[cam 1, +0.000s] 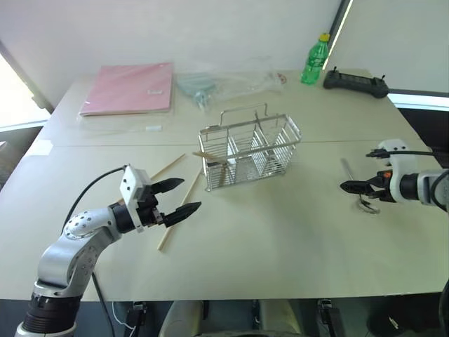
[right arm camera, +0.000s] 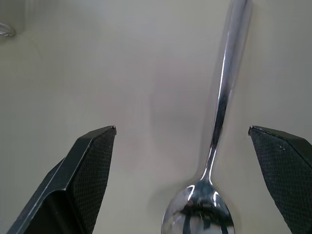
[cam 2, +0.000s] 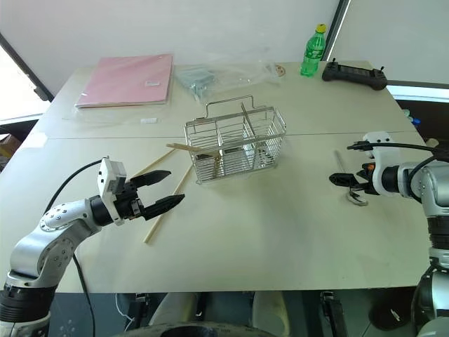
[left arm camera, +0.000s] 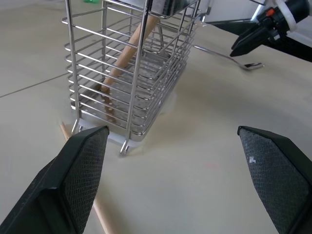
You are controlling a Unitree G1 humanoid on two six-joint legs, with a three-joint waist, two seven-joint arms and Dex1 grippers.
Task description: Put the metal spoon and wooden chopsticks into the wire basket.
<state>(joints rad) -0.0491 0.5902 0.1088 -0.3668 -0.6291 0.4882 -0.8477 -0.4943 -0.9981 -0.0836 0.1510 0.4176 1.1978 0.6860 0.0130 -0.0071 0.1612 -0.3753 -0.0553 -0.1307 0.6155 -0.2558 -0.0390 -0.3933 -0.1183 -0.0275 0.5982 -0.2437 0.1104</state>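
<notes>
Hovering right pincer [right arm camera: 181, 146] over metal spoon [right arm camera: 220, 112], splayed

Wire basket [cam 2: 235, 140] mid-table [cam 2: 280, 232]. Wooden chopsticks [cam 2: 167, 200] on the table at its left — metal spoon [cam 2: 347, 184] well to its right. Behind: folder [cam 2: 126, 79] far left, bottle [cam 2: 313, 50] and controller [cam 2: 354, 74] far right.

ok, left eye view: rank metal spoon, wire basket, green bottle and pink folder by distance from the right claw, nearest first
1. metal spoon, on the table just below the open right claw.
2. wire basket, mid-table toward the robot's left.
3. green bottle, at the far edge.
4. pink folder, far left corner.
</notes>
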